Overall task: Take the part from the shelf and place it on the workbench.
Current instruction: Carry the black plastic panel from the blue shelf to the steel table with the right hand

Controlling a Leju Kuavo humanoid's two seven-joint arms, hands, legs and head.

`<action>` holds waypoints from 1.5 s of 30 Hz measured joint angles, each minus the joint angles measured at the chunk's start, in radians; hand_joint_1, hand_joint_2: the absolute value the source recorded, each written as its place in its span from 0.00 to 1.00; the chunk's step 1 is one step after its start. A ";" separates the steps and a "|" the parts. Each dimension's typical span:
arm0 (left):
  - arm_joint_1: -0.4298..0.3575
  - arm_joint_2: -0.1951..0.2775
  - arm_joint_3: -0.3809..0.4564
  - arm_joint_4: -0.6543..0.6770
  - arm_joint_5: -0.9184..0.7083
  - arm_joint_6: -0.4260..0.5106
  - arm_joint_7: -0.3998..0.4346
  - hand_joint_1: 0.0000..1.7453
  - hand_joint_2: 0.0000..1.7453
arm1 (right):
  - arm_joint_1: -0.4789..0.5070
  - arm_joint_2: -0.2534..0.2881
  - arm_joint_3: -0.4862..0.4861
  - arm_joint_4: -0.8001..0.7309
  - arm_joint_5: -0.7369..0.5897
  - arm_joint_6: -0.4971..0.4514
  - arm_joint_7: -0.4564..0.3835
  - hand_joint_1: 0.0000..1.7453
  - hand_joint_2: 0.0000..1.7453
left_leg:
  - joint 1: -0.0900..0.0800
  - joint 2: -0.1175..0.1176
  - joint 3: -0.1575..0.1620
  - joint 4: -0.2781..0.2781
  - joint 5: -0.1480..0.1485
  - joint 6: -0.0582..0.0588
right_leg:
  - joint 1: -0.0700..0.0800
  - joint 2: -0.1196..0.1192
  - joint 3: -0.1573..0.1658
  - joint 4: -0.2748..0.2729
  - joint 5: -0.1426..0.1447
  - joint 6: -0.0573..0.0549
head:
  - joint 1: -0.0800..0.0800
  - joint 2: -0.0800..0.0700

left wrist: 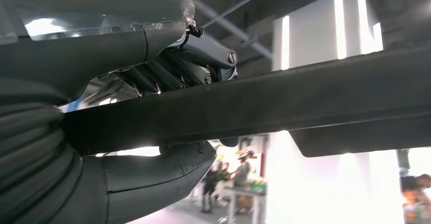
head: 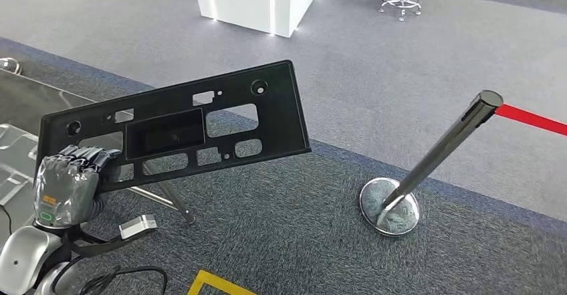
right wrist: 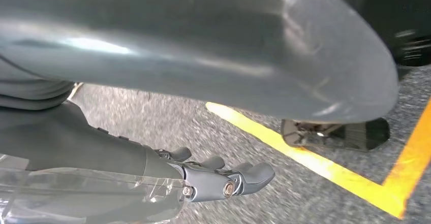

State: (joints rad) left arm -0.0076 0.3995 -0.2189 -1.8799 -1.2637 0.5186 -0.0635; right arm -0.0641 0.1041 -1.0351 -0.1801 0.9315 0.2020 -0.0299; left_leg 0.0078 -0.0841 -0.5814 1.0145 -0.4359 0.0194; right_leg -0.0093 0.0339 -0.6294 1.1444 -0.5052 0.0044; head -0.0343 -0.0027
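The left hand grips the black part by one end, carried above the carpet (right hand hangs empty, fingers loosely apart). Carrying step, I judge; next it must reach the workbench and set it down

Black part centre frame, grey left hand lower left; grey speckled carpet, red belt at right, yellow line along the bottom.

Head view: we look forward and down over carpet; left wrist view: we sit close behind the left hand, sharing the black part with head; right wrist view: near floor, facing carpet
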 joint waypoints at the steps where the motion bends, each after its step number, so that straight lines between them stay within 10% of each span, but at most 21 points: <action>1: 0.000 0.000 0.003 0.000 0.014 -0.007 0.000 1.00 1.00 | -0.001 0.000 0.000 0.000 0.002 0.003 -0.001 0.00 0.00 | -0.001 -0.013 -0.003 0.004 -0.002 -0.004 | -0.002 0.021 0.024 -0.059 0.024 -0.001 | 0.000 0.000; 5: 0.011 0.003 0.022 0.002 0.051 -0.017 -0.006 1.00 1.00 | -0.007 0.003 0.001 0.000 0.004 0.012 -0.005 0.00 0.00 | 0.005 -0.044 -0.017 0.011 -0.002 -0.028 | -0.001 0.021 0.048 -0.116 0.036 -0.010 | 0.000 0.000; 9: 0.027 0.008 0.038 0.001 0.059 -0.016 -0.009 1.00 1.00 | -0.004 0.006 0.001 0.000 0.004 0.010 -0.006 0.00 0.00 | 0.005 0.061 -0.079 0.161 -0.085 -0.046 | 0.000 -0.030 0.061 -0.130 0.037 -0.030 | 0.000 0.000; 12: 0.044 0.008 0.045 -0.001 0.065 -0.016 -0.009 1.00 1.00 | -0.002 0.005 0.001 0.000 0.004 0.008 -0.005 0.00 0.00 | 0.007 0.077 -0.140 0.286 -0.128 -0.054 | 0.002 -0.069 0.063 -0.129 0.031 -0.033 | 0.000 0.000; 16: 0.052 0.008 0.053 -0.006 0.082 -0.030 -0.012 1.00 1.00 | -0.002 0.006 0.001 0.000 -0.001 0.007 -0.002 0.00 0.00 | -0.001 0.126 -0.028 0.067 -0.023 -0.041 | 0.007 -0.119 0.076 -0.125 0.018 -0.024 | 0.000 0.000; 20: 0.042 0.008 0.060 -0.005 0.089 -0.035 -0.025 1.00 1.00 | -0.009 0.006 0.001 0.000 -0.005 0.007 -0.001 0.00 0.00 | -0.011 0.119 -0.003 0.007 -0.009 -0.013 | 0.011 -0.154 0.085 -0.125 0.009 -0.004 | 0.000 0.000; 24: 0.032 0.007 0.063 -0.005 0.089 -0.033 -0.034 1.00 1.00 | -0.011 0.007 0.001 0.000 -0.005 0.006 0.000 0.00 0.00 | -0.003 0.081 0.001 -0.007 0.003 0.008 | 0.003 -0.058 0.029 0.002 -0.067 0.013 | 0.000 0.000; 27: 0.031 0.006 0.063 -0.005 0.089 -0.033 -0.036 1.00 1.00 | -0.007 0.007 0.001 0.000 -0.005 0.007 0.000 0.00 0.00 | -0.005 0.046 0.000 -0.004 0.003 0.012 | 0.002 -0.037 -0.060 0.156 -0.112 0.014 | 0.000 0.000; 31: 0.030 0.006 0.063 -0.005 0.090 -0.032 -0.038 1.00 1.00 | -0.003 0.006 0.001 0.000 -0.005 0.007 0.000 0.00 0.00 | -0.006 -0.007 0.000 0.005 -0.003 0.007 | 0.000 0.010 0.012 -0.040 0.020 0.002 | 0.000 0.000; 35: 0.028 0.006 0.064 -0.005 0.099 -0.031 -0.040 1.00 1.00 | -0.009 0.004 0.001 0.000 -0.003 0.008 -0.003 0.00 0.00 | -0.001 -0.049 -0.011 0.003 0.000 -0.016 | 0.002 0.025 0.049 -0.124 0.039 -0.010 | 0.000 0.000; 38: 0.024 0.010 0.066 -0.004 0.109 -0.032 -0.040 1.00 1.00 | -0.010 0.007 0.001 0.000 -0.003 0.009 -0.004 0.00 0.00 | -0.002 0.002 -0.034 0.053 -0.032 -0.031 | -0.004 -0.014 0.063 -0.144 0.045 -0.027 | 0.000 0.000; 42: 0.020 0.012 0.066 0.000 0.114 -0.037 -0.039 1.00 1.00 | -0.007 0.008 0.001 0.000 -0.003 0.009 -0.005 0.00 0.00 | 0.007 0.074 -0.143 0.273 -0.123 -0.047 | -0.001 -0.066 0.068 -0.147 0.039 -0.033 | 0.000 0.000; 45: 0.019 0.013 0.066 0.005 0.129 -0.050 -0.037 1.00 1.00 | -0.007 0.008 0.001 0.000 -0.004 0.009 -0.004 0.00 0.00 | 0.013 0.099 -0.089 0.168 -0.047 -0.054 | -0.003 -0.105 0.076 -0.144 0.029 -0.025 | 0.000 0.000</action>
State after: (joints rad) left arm 0.0118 0.4127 -0.1526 -1.8750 -1.1351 0.4686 -0.1001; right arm -0.0710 0.1121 -1.0342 -0.1804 0.9275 0.2111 -0.0344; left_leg 0.0211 0.0149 -0.6706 1.1829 -0.4831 -0.0349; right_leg -0.0123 -0.0707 -0.5529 1.0008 -0.4759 -0.0207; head -0.0347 -0.0027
